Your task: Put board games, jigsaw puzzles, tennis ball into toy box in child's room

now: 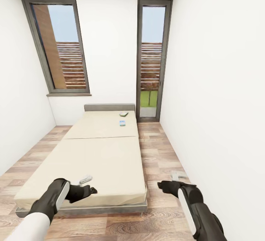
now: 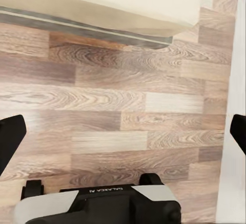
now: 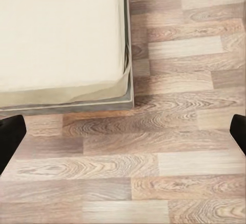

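The bed (image 1: 92, 160) runs away from me, with beige pads and a grey headboard. Two board games lie near its far end on the right side: a white-and-green one (image 1: 123, 114) by the headboard and a blue one (image 1: 122, 123) just in front of it. My left gripper (image 1: 88, 186) hangs open by the middle of the bed's near edge, far from both boxes. My right gripper (image 1: 166, 183) is open above the floor to the right of the bed. Both wrist views look down on wood floor, left gripper (image 2: 123, 137) and right gripper (image 3: 123, 134) spread wide and empty. The table, toy box, puzzles and tennis ball are out of view.
A strip of wood floor (image 1: 158, 152) runs between the bed and the right wall (image 1: 221, 105) up to a glass door (image 1: 151, 60). A window (image 1: 60, 46) is in the back wall on the left. The bed's corner (image 3: 123, 93) and my own base (image 2: 102, 203) appear below the wrists.
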